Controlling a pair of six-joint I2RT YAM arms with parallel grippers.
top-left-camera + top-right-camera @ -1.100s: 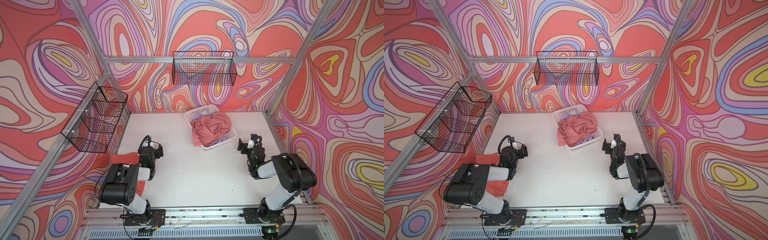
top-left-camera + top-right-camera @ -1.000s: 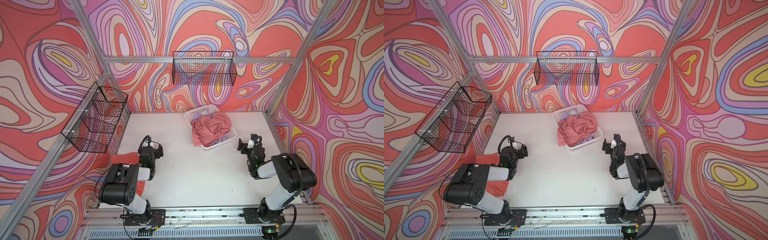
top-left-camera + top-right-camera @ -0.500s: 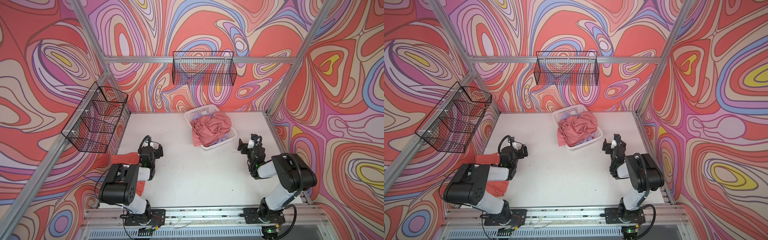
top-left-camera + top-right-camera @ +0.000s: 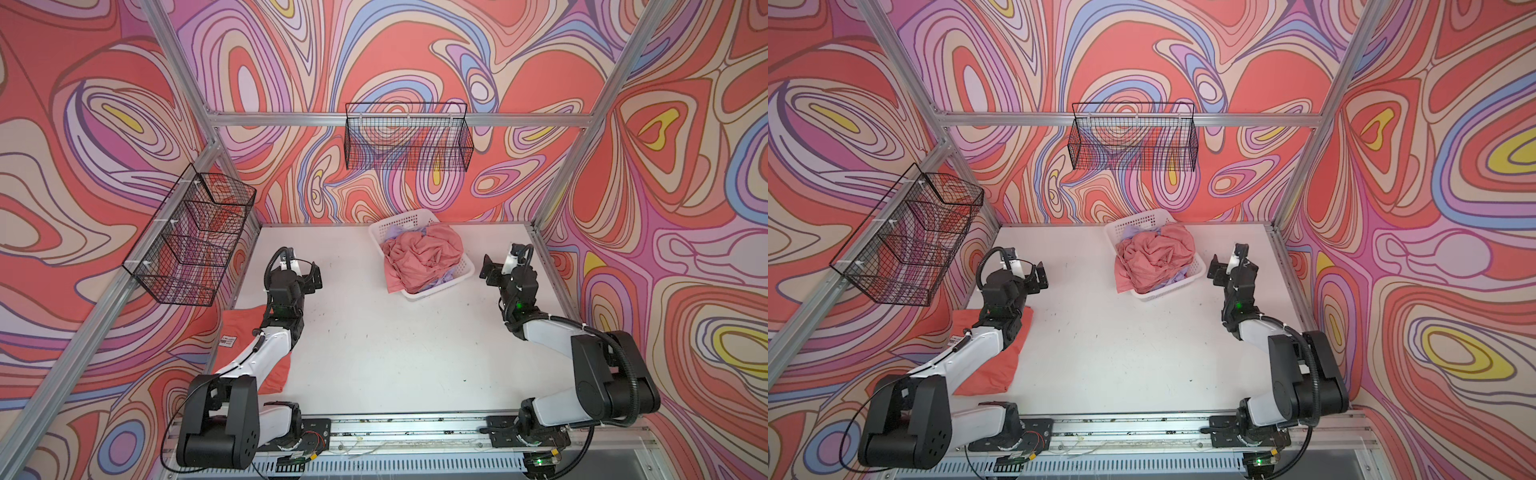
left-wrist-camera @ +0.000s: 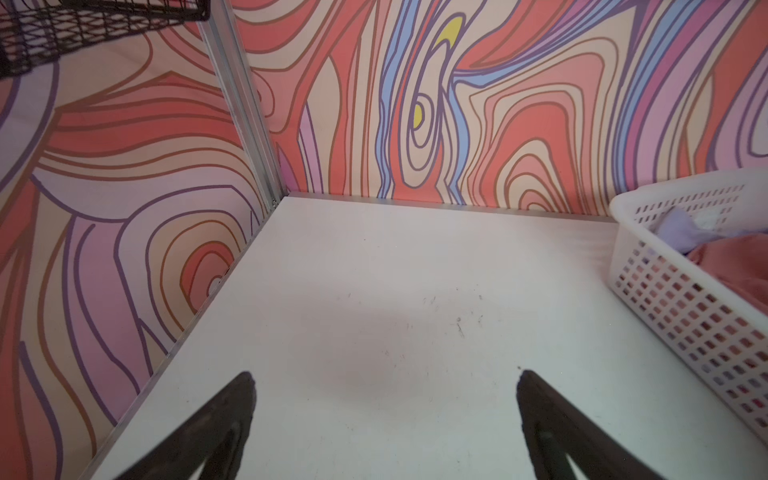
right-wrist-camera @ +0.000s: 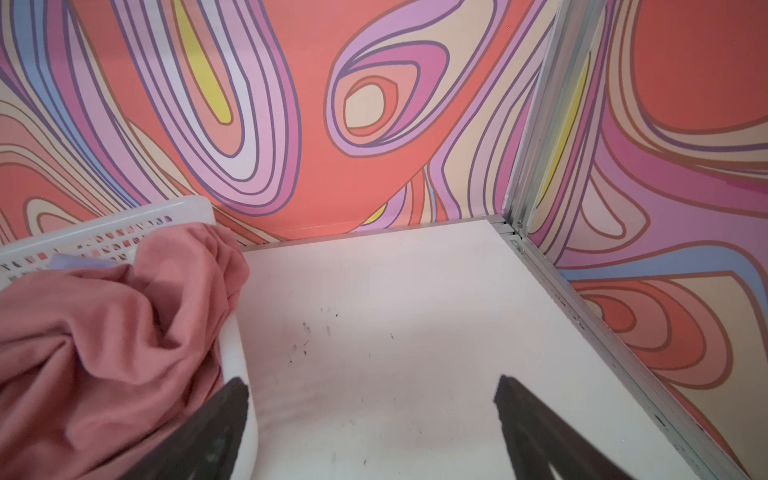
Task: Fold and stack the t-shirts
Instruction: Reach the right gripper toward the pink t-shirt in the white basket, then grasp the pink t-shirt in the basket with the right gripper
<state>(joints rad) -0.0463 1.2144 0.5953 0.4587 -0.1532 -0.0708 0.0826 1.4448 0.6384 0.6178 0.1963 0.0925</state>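
A dusty salmon-pink t-shirt (image 4: 424, 257) (image 4: 1154, 259) lies crumpled on top in the white slatted basket (image 4: 399, 218) (image 4: 1133, 218) at the back middle of the table. A pale lavender t-shirt (image 4: 432, 283) (image 5: 677, 226) shows under it. An orange-coral t-shirt (image 4: 241, 328) (image 4: 992, 365) with a white label (image 4: 227, 341) lies flat at the table's left edge, partly hidden by my left arm. My left gripper (image 4: 301, 268) (image 5: 385, 375) hangs open and empty over bare table, left of the basket. My right gripper (image 4: 500, 264) (image 6: 370, 379) is open and empty just right of the basket, next to the pink t-shirt (image 6: 104, 332).
The white table (image 4: 395, 353) is walled in on three sides by patterned panels and aluminium posts. A black wire basket (image 4: 407, 141) hangs on the back wall. A second wire basket (image 4: 191, 241) hangs on the left wall above the orange t-shirt.
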